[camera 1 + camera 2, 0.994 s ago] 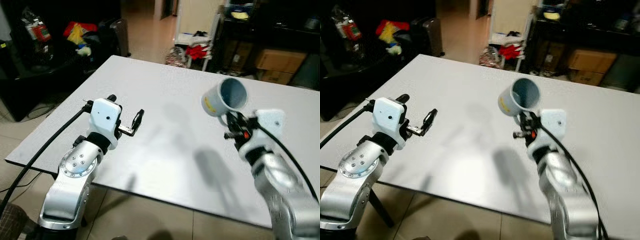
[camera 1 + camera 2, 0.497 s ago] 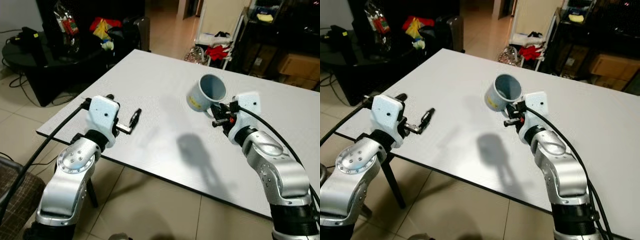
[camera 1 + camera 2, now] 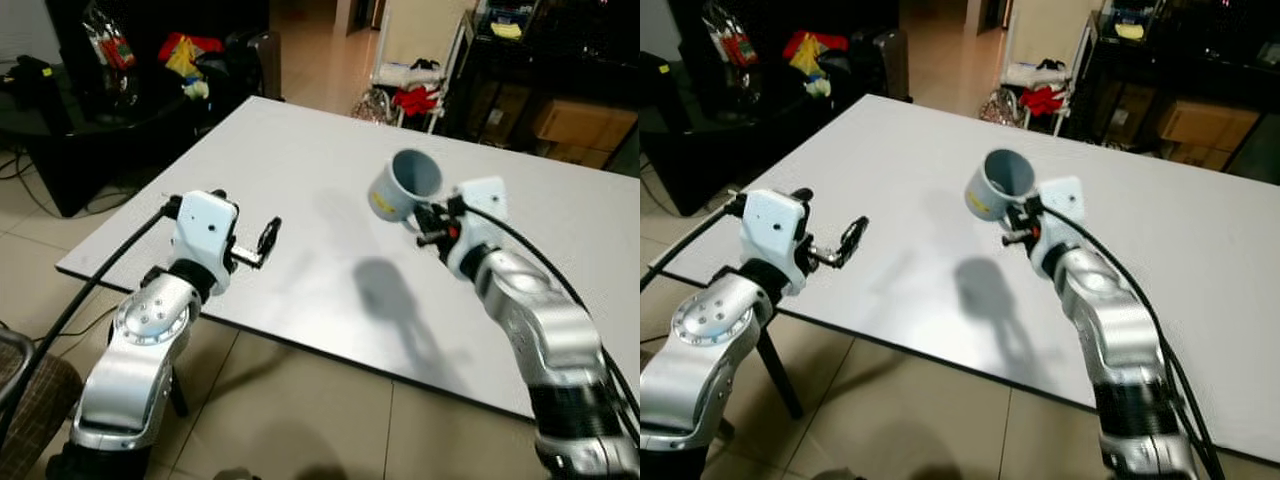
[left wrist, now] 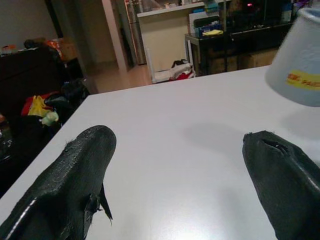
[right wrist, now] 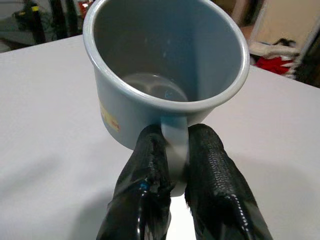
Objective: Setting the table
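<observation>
Above the table (image 3: 300,160), the right gripper (image 5: 173,175) stays clenched on the mug (image 3: 404,187) handle, holding it slightly lower and more upright than before. Its yellow label's red lettering is unreadable. Left gripper (image 3: 266,238) hovers released.

The mug (image 5: 165,80) looks like glazed ceramic or enamel: smooth, pale grey-blue, softly glossy inside, with a yellow printed label at its 9 o'clock side. The right gripper (image 5: 175,165) pinches the handle between fingers (image 5: 212,165) of black, finely pebbled rubber. The left gripper (image 4: 185,165) has matt, grainy black pads (image 4: 75,165). The table (image 3: 300,170) is matt white laminate. Both arms show brushed silver metal with white plastic housings.
</observation>
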`<state>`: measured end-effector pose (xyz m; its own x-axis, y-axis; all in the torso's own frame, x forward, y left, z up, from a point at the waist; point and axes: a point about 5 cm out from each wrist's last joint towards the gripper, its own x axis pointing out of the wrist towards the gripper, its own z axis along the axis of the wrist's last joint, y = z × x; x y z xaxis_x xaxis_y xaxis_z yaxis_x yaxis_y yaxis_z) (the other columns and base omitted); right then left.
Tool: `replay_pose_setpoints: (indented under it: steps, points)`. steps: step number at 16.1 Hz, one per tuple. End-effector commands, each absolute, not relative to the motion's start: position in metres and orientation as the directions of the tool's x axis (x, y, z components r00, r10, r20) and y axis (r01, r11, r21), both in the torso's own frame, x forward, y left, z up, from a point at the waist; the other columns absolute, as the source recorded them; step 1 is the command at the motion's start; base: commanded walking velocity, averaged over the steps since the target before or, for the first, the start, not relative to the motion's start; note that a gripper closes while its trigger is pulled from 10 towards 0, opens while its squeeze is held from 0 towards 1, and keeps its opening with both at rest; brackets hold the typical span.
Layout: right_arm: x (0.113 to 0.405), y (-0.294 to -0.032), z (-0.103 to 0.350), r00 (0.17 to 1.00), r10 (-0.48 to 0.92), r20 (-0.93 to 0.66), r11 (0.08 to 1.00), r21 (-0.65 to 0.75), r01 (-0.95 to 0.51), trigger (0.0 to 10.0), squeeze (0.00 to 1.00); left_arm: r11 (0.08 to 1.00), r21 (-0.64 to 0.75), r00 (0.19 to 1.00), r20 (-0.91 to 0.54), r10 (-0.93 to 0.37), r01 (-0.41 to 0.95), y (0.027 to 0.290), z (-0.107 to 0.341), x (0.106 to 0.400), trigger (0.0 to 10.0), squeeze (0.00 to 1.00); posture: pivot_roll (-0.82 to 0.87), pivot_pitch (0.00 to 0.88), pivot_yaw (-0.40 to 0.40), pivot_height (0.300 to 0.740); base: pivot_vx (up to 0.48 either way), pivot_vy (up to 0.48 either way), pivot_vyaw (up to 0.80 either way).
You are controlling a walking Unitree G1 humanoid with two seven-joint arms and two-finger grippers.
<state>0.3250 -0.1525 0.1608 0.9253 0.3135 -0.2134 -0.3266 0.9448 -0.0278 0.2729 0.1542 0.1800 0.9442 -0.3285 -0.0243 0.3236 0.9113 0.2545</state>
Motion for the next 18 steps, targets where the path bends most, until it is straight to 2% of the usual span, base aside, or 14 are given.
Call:
replay_pose_setpoints:
  steps: [1,4,6,8,12,18]
  points:
    - [0.336,-0.155,0.161,0.922,0.318,-0.219,0.940,-0.054,-0.337,10.0,0.00,0.898,0.262,0.933,-0.028,-0.360,0.354,0.151,0.183,0.276,10.0,0.00,0.05,0.000,-0.058,0.740,0.000,0.000,0.00]
    - [0.374,-0.146,0.163,0.900,0.355,-0.252,0.919,-0.083,-0.386,10.0,0.00,0.864,0.281,0.905,-0.054,-0.421,0.418,0.152,0.188,0.275,10.0,0.00,0.07,0.000,-0.057,0.740,0.000,0.000,0.00]
    - [0.386,-0.140,0.162,0.873,0.389,-0.295,0.895,-0.105,-0.434,10.0,0.00,0.835,0.287,0.881,-0.087,-0.465,0.470,0.153,0.190,0.272,10.0,0.00,0.08,0.006,-0.059,0.740,0.000,0.000,0.00]
    - [0.396,-0.133,0.165,0.841,0.424,-0.335,0.858,-0.147,-0.492,10.0,0.00,0.789,0.298,0.842,-0.140,-0.521,0.538,0.157,0.192,0.266,10.0,0.00,0.10,0.079,-0.075,0.740,0.000,0.000,0.00]
    - [0.404,-0.129,0.171,0.840,0.417,-0.348,0.839,-0.208,-0.503,10.0,0.00,0.815,0.259,0.855,-0.153,-0.496,0.519,0.167,0.196,0.257,10.0,0.00,0.12,0.144,-0.119,0.740,0.000,0.000,0.00]
    - [0.407,-0.114,0.177,0.818,0.466,-0.337,0.811,-0.207,-0.547,10.0,0.00,0.818,0.239,0.852,-0.183,-0.491,0.523,0.169,0.198,0.241,10.0,0.00,0.13,0.169,-0.143,0.740,0.000,0.000,0.00]
